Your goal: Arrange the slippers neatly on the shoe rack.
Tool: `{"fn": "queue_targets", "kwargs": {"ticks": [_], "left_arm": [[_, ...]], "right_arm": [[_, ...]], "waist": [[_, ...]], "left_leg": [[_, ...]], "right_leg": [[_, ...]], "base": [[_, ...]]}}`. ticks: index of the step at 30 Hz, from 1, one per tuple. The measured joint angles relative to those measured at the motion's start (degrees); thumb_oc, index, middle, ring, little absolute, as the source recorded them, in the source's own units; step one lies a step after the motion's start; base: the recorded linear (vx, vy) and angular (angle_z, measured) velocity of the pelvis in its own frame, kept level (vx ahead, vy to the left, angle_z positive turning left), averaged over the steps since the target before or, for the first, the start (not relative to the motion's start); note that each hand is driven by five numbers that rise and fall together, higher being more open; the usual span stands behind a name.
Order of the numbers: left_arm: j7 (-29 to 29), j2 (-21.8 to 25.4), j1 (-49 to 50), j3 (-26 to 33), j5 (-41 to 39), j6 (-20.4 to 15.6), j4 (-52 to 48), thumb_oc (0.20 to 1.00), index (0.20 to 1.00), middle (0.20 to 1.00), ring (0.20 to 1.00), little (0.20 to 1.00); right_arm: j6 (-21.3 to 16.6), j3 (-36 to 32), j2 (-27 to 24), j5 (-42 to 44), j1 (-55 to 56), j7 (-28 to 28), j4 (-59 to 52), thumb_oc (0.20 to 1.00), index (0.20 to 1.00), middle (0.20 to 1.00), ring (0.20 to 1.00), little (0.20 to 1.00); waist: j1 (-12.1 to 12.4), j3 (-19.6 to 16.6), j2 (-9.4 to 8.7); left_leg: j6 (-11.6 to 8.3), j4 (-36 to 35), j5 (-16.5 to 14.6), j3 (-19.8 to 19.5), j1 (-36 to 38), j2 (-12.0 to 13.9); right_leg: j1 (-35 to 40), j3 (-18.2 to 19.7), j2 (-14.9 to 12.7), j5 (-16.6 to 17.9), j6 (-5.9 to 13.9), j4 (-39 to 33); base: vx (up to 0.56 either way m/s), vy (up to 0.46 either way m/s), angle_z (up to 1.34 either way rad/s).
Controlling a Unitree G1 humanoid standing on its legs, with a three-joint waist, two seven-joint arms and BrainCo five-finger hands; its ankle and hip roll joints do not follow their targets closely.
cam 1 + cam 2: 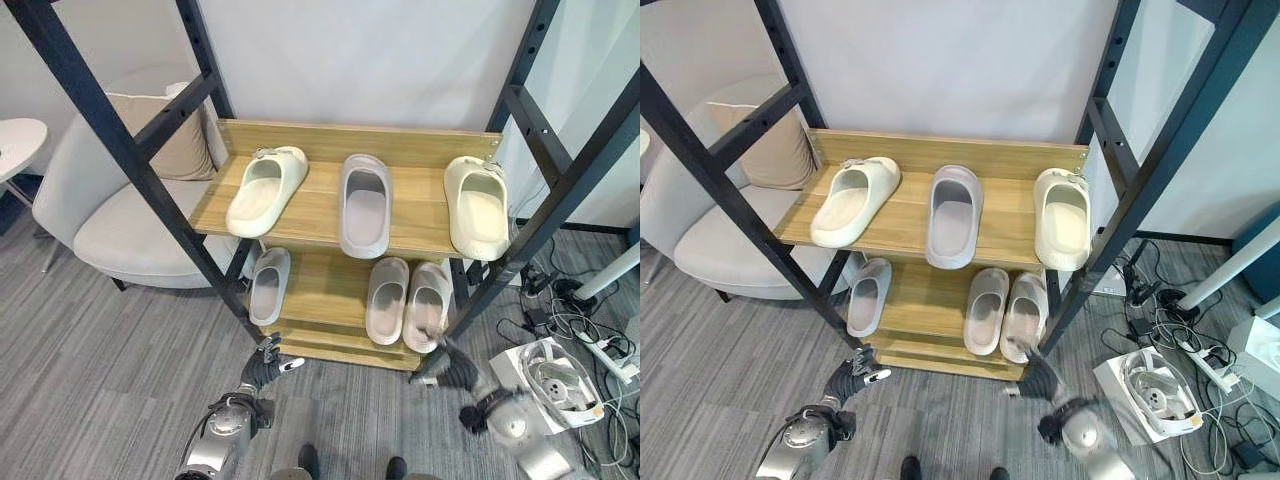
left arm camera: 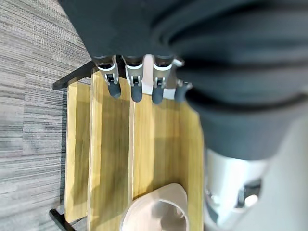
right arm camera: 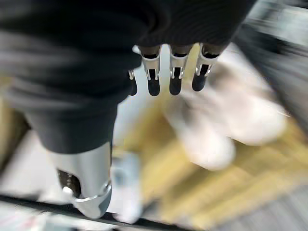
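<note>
We logged six slippers on the shoe rack (image 1: 300,215). Upper shelf: a cream slipper (image 1: 265,189) at 10 o'clock, skewed with its toe swung inward; a grey slipper (image 1: 365,204) at 12, squared to the shelf; a second cream slipper (image 1: 477,205) at 2, near the right post. Lower shelf: a lone grey slipper (image 1: 268,284) at 9, well apart from a pale pair (image 1: 407,301) lying side by side and touching at 4.

Left hand (image 1: 266,364) hung below the rack's front edge at 7 o'clock, fingers (image 2: 136,85) straight, nothing held. Right hand (image 1: 458,370) sat at 5 o'clock by the right front post (image 1: 470,300); its fingers (image 3: 174,79) hung straight too, nothing in them.

Risks, as we judged them. The black diagonal braces (image 1: 120,140) crowd both sides, so an arm raised toward the upper shelf could clip one and rock the frame. The skewed cream slipper lay close to the front lip; a sideways nudge with flat fingers might tip it off. The pale pair's heels overhung the lower shelf's edge, so a brush from the right hand could drag one onto the floor (image 1: 100,380). Soft foam may squash and slip in a loose grasp.
</note>
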Motion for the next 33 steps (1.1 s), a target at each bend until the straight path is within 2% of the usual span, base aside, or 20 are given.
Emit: {"fn": "queue_targets", "kwargs": {"ticks": [2, 4, 5, 9, 11, 12, 14, 20, 23, 25, 26, 32, 33], "left_arm": [[0.1, -0.6, 0.0, 0.0, 0.0, 0.0, -0.9, 1.000, 1.000, 1.000, 1.000, 1.000], [0.1, -0.8, 0.0, -0.1, 0.0, -0.1, -1.5, 1.000, 1.000, 1.000, 1.000, 1.000], [0.2, -0.9, 0.0, -0.2, 0.0, -0.2, -1.6, 1.000, 1.000, 1.000, 1.000, 1.000], [0.3, -1.0, 0.5, -0.5, -0.1, -0.3, -3.0, 1.000, 1.000, 1.000, 1.000, 1.000], [0.1, -1.2, 0.6, -1.1, -0.1, -0.3, -3.1, 1.000, 1.000, 1.000, 1.000, 1.000], [-0.1, -1.2, 0.6, -2.0, -0.1, -0.3, -3.4, 1.000, 1.000, 1.000, 1.000, 1.000], [-0.7, -1.2, 0.5, -3.4, -0.1, -0.3, -3.5, 1.000, 1.000, 1.000, 1.000, 1.000], [-1.5, -0.8, 0.1, -5.1, -0.2, -0.2, -3.3, 1.000, 1.000, 1.000, 1.000, 1.000], [-1.8, -0.4, -0.1, -5.1, -0.3, -0.2, -3.0, 1.000, 1.000, 1.000, 1.000, 1.000], [-1.9, 0.3, -0.4, -5.1, -0.3, -0.1, -2.8, 1.000, 1.000, 1.000, 1.000, 1.000], [-1.9, 0.8, -0.4, -5.1, -0.3, -0.1, -2.7, 1.000, 1.000, 1.000, 1.000, 1.000], [-1.4, 2.6, -3.4, -5.1, -0.8, -0.2, -2.5, 1.000, 1.000, 1.000, 1.000, 1.000], [-1.2, 2.6, -4.2, -5.1, -0.8, -0.3, -2.5, 1.000, 1.000, 1.000, 1.000, 1.000]], "right_arm": [[-0.8, -1.5, -1.9, -1.8, 1.6, 0.9, -13.9, 1.000, 1.000, 1.000, 1.000, 1.000], [-3.6, -3.2, -1.6, -1.7, 1.4, 0.9, -20.5, 1.000, 1.000, 1.000, 1.000, 1.000], [-4.0, -3.6, -2.1, -1.7, -0.2, 0.7, -21.9, 1.000, 1.000, 1.000, 1.000, 1.000], [-4.6, -7.4, -3.4, -1.8, -11.3, -2.6, -20.1, 1.000, 1.000, 1.000, 1.000, 1.000], [-4.3, -8.4, -3.7, -2.3, -17.8, -5.7, -15.6, 1.000, 1.000, 1.000, 1.000, 1.000], [-4.0, -8.3, -3.6, -3.7, -21.9, -8.3, -11.3, 1.000, 1.000, 1.000, 1.000, 1.000], [-1.7, -8.1, -4.0, -6.8, -27.6, -11.4, -4.1, 1.000, 1.000, 1.000, 1.000, 1.000], [3.1, -4.9, -3.9, -9.0, -36.9, -18.0, 9.9, 1.000, 1.000, 1.000, 1.000, 1.000], [4.6, -3.0, -3.7, -9.0, -41.6, -19.4, 18.4, 1.000, 1.000, 1.000, 1.000, 1.000], [5.3, -2.6, -3.1, -9.0, -42.5, -19.7, 20.9, 1.000, 1.000, 1.000, 1.000, 1.000], [5.6, -2.5, -2.6, -9.0, -42.7, -19.9, 21.9, 1.000, 1.000, 1.000, 1.000, 1.000], [6.9, -0.1, -0.8, -9.1, -49.2, -21.6, 32.8, 1.000, 1.000, 1.000, 1.000, 1.000], [7.6, -0.1, -0.7, -9.3, -50.5, -21.8, 34.6, 0.906, 0.906, 0.906, 0.906, 0.906]], "waist": [[-0.5, -0.2, 0.06], [-0.6, -0.6, 0.01], [-0.9, -0.9, -0.02], [-0.9, -1.8, 0.11], [-0.2, -2.6, 0.02], [1.0, -3.0, 0.10], [2.4, -3.1, -0.10], [5.5, -2.6, -1.73], [7.5, -1.6, -3.49], [8.0, -1.0, -4.41], [9.0, -0.9, -4.69], [9.7, 1.5, -5.03], [9.7, 1.6, -5.05]], "left_leg": [[0.17, 0.0, 0.1, 0.2, 0.0, -0.1], [0.37, 0.3, 0.3, 0.4, 0.1, 0.0], [0.37, 0.3, 0.3, 0.8, 0.1, 0.0], [0.42, 0.3, 0.4, 1.4, 0.1, 0.1], [0.47, 0.3, 0.4, 1.4, 0.1, 0.1], [0.54, 0.3, 0.4, 1.2, 0.0, 0.1], [0.63, 0.3, 0.5, 0.7, -0.1, 0.0], [0.97, 0.3, 1.1, -1.8, -2.0, -0.3], [0.91, 0.3, 1.4, -2.9, -2.6, -0.3], [0.91, 0.3, 1.5, -3.3, -3.2, -0.4], [0.92, 0.4, 1.5, -3.5, -3.6, -0.4], [0.99, 0.4, 1.9, -4.7, -5.5, -0.8], [0.91, 0.4, 2.0, -4.9, -5.9, -0.8]], "right_leg": [[-0.1, 0.4, 0.0, 0.4, 0.30, -0.1], [-0.2, 0.8, 0.0, 0.5, 0.14, -0.2], [-0.4, 1.1, 0.0, 1.0, -0.47, -0.2], [-0.4, 1.3, 0.1, 1.3, -0.50, -0.4], [-0.4, 1.3, 0.1, 1.4, -0.53, -0.4], [-0.3, 1.1, 0.1, 1.2, -0.31, -0.4], [-0.3, 0.8, 0.1, 1.2, -0.29, -0.3], [-0.9, -1.5, 0.1, 1.2, -0.34, -0.2], [-1.0, -2.6, 0.1, 1.2, -0.26, -0.3], [-1.3, -3.4, 0.1, 1.0, -0.04, -0.3], [-1.7, -3.5, 0.0, 1.0, -0.03, -0.3], [-2.9, -4.6, -0.1, 1.0, 0.02, -0.4], [-3.1, -5.0, -0.1, 1.0, 0.03, -0.6]], "base": [[-0.01, 0.031, -0.10], [0.00, 0.020, -0.12], [0.02, 0.024, -0.09], [0.02, 0.028, -0.07], [0.01, 0.015, 0.03], [0.02, 0.026, 0.06], [0.00, 0.027, 0.12], [-0.02, 0.011, 0.20], [-0.02, 0.013, 0.21], [-0.02, 0.009, 0.16], [-0.07, 0.024, 0.12], [-0.06, 0.032, 0.10], [-0.05, 0.035, 0.09]]}}
